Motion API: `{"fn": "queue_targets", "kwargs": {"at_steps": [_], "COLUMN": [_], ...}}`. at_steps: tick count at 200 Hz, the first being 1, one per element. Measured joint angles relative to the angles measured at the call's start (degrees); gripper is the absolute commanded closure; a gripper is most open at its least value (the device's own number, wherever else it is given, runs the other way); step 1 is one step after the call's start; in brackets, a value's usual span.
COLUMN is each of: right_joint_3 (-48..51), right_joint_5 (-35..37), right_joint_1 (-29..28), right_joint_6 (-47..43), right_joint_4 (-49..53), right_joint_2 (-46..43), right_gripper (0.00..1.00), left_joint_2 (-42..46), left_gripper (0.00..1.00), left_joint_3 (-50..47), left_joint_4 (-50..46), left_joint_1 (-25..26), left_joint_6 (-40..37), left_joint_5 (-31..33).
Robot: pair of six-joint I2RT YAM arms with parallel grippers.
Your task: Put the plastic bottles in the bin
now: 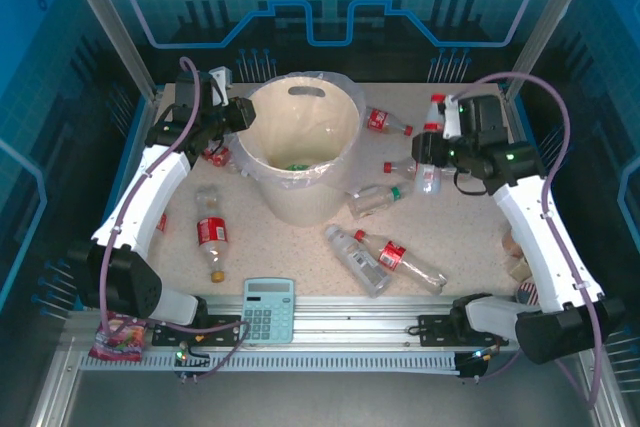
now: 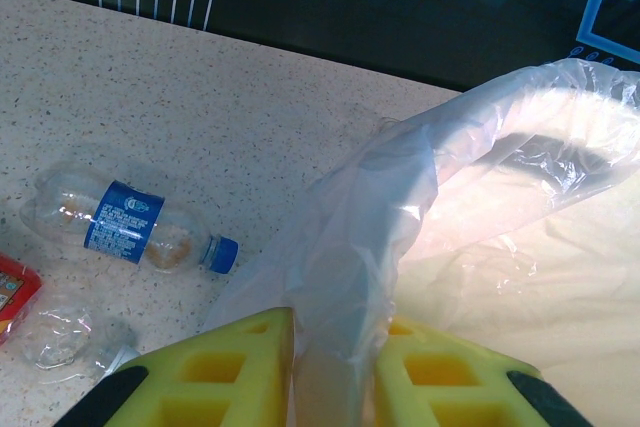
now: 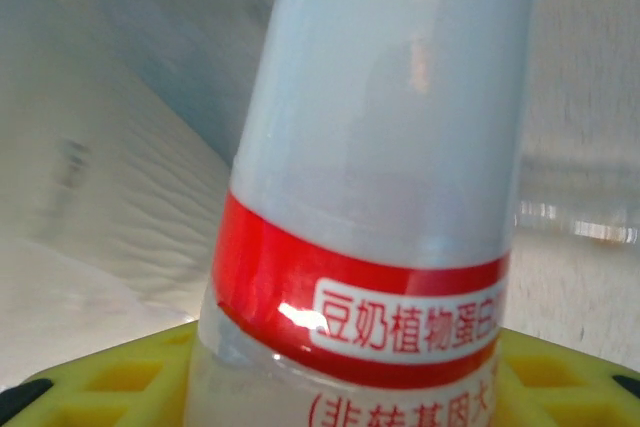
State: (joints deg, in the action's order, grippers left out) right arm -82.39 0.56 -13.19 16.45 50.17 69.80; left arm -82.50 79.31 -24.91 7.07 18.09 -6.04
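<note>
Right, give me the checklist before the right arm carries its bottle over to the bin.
1. Grip on the held bottle: ok, its red-banded body sits between the fingers of the right end effector.
2. Bin upright with its mouth open: ok.
3. Bin steadied: ok, the left end effector straddles the rim and the liner.
4. Held bottle above the bin mouth: not ok, it is off to the bin's right.
5. Clearance over the loose bottle lying between the right end effector and the bin: cannot tell.
</note>
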Motion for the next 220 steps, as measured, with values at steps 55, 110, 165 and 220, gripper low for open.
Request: {"fn": "queue_targets", "kwargs": {"at_steps": [55,110,165,220], "right_joint_3": [-26.36,-43.43,-51.32,-50.64], "right_joint_5": [0.48,-1.73,-5.42,-5.49], "right_joint_1": [-12.41,-22.34,-25.83,-26.67], "right_joint_6": [-4.61,-6.69,-7.34,-8.2], "right_joint_4": [1.33,1.44,3.61,5.7], "right_joint_2": [10.82,28.13,42.93,48.54], "right_gripper": [0.46,0.46,0.45,0.44], "left_joint_2": [0.17,0.17,0.28,0.35], "left_gripper": [0.76,0.76,0.77,0.77], "left_joint_3": [-0.39,-0.5,-0.68,-0.72], "left_joint_4": [0.59,0.85,0.98,1.09], "left_joint_1": [-0.15,-0.22,-0.22,-0.22], "left_joint_6": [0.04,0.28,0.94,1.14], "left_joint_5": [-0.48,-0.9,-0.94,-0.92]}}
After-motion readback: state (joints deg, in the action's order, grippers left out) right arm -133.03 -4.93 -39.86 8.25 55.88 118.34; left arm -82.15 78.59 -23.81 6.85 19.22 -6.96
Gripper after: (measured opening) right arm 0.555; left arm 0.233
